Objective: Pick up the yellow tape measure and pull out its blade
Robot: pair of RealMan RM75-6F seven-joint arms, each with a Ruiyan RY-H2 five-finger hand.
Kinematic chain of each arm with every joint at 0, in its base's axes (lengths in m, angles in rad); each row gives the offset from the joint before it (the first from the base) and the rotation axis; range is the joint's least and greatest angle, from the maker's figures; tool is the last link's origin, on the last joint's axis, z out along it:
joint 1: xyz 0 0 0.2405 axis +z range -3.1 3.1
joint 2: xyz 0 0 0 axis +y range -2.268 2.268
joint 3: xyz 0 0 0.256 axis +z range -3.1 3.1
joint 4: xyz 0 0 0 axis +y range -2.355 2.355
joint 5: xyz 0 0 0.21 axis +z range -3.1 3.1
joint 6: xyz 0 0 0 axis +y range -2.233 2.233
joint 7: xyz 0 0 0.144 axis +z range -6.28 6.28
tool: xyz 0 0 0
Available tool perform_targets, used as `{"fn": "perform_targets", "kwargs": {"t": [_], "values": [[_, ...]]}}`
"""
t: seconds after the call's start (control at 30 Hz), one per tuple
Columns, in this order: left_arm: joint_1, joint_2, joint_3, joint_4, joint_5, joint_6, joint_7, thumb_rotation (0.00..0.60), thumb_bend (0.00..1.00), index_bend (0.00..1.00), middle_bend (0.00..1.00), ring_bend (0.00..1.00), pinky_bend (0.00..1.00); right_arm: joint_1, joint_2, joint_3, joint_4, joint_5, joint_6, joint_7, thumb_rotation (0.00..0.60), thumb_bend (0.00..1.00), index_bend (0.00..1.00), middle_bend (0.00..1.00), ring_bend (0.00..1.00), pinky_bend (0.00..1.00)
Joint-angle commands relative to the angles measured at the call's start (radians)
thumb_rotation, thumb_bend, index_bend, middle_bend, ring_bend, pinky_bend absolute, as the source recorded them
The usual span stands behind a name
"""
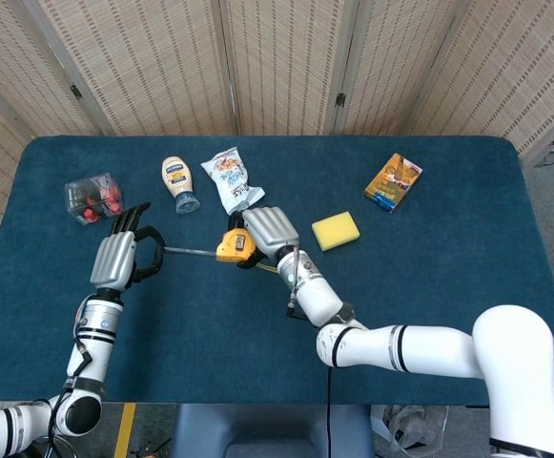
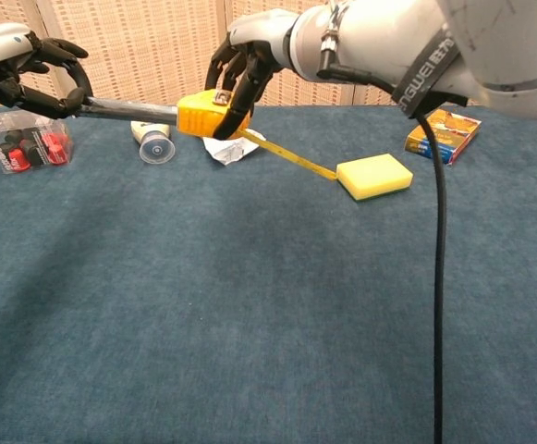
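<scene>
The head view looks steeply down from above onto the whole blue bench (image 1: 467,286). The chest view sits low and close, looking down at a slant across it. Both share the yellow sponge (image 1: 336,230) and its surroundings.

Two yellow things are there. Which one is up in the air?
The yellow tape measure, gripped in the right hand, its blade pulled out by the left hand. The yellow rectangular sponge lies flat on the table.
</scene>
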Motion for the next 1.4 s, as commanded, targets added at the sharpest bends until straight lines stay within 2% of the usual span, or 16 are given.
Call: {"fn": "perform_targets", "kwargs": {"t": [0.03,0.5,0.77,1.4], "values": [[0.010,0.003,0.007,0.020,0.019,-0.006,-0.019,0.575,0.61,0.65,0.11,0.00,0.04,-0.017,0.032,-0.010,-0.027,-0.011,0.000,0.004,0.600,0.18,0.61,0.54,0.51,0.24],[0.046,0.022,0.022,0.119,0.095,-0.025,-0.118,0.570,0.61,0.66,0.13,0.01,0.04,-0.098,0.168,-0.068,-0.112,-0.079,-0.020,0.046,0.600,0.18,0.62,0.55,0.52,0.24],[0.064,0.035,0.035,0.178,0.121,-0.047,-0.154,0.571,0.61,0.67,0.13,0.01,0.04,-0.165,0.248,-0.103,-0.162,-0.154,-0.035,0.099,0.600,0.18,0.62,0.55,0.51,0.24],[0.092,0.031,0.042,0.296,0.161,-0.080,-0.241,0.574,0.61,0.67,0.14,0.01,0.05,-0.316,0.372,-0.142,-0.190,-0.328,-0.067,0.270,0.600,0.18,0.62,0.55,0.52,0.24]]}}
